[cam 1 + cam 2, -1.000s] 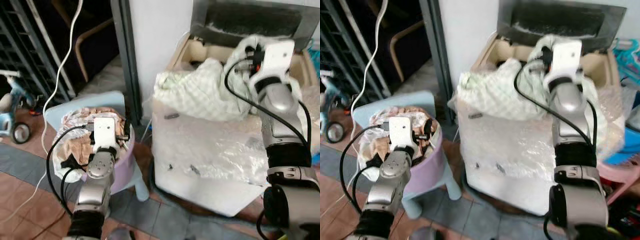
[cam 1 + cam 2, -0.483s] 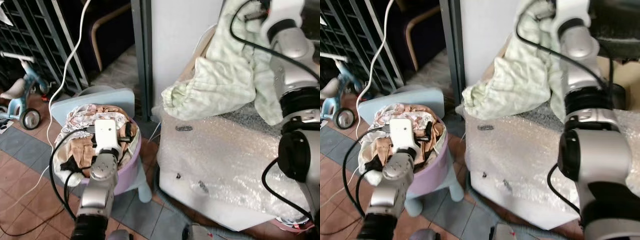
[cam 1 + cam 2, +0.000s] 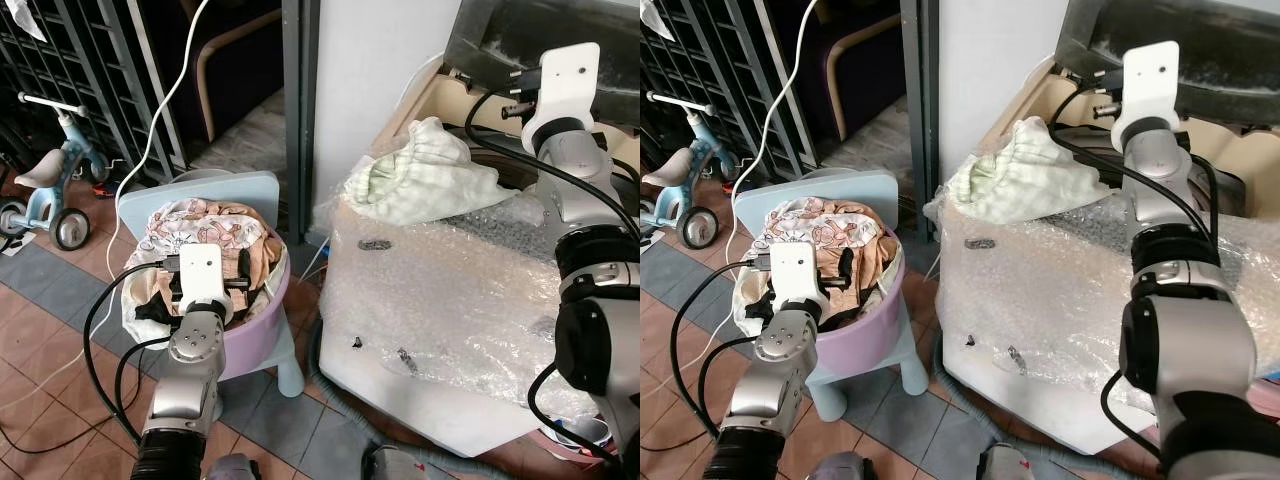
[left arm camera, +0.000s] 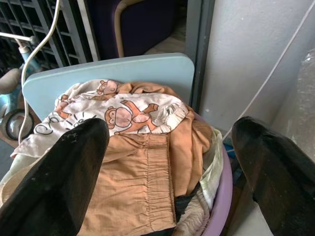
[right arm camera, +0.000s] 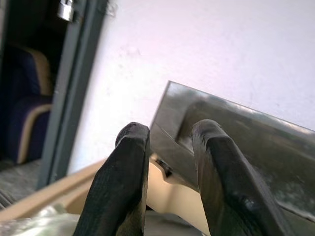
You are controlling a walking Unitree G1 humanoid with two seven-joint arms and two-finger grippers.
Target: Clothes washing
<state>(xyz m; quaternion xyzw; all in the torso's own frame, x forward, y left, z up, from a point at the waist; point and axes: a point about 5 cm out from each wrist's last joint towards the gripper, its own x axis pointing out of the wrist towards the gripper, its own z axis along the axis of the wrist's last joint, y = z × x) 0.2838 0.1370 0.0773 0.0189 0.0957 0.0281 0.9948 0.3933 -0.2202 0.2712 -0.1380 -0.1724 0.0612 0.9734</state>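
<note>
One pale green checked cloth (image 3: 420, 183) lies crumpled in the upper middle of the frame, draped over the front rim of the bubble-wrapped washing machine (image 3: 450, 330), part of it sagging out of sight into the open tub. My right gripper (image 5: 170, 182) is raised above and behind that cloth, apart from it, its two black fingers (image 5: 123, 191) nearly together with a narrow gap and nothing between them, pointing at the machine's raised grey lid (image 5: 236, 142). One lilac laundry basket (image 3: 262, 325) at lower left holds a heap of clothes (image 4: 138, 162); how many garments I cannot count. My left gripper (image 4: 170, 167) hovers just over it, fingers spread wide and empty. One tricycle (image 3: 45, 195) stands at the left edge.
</note>
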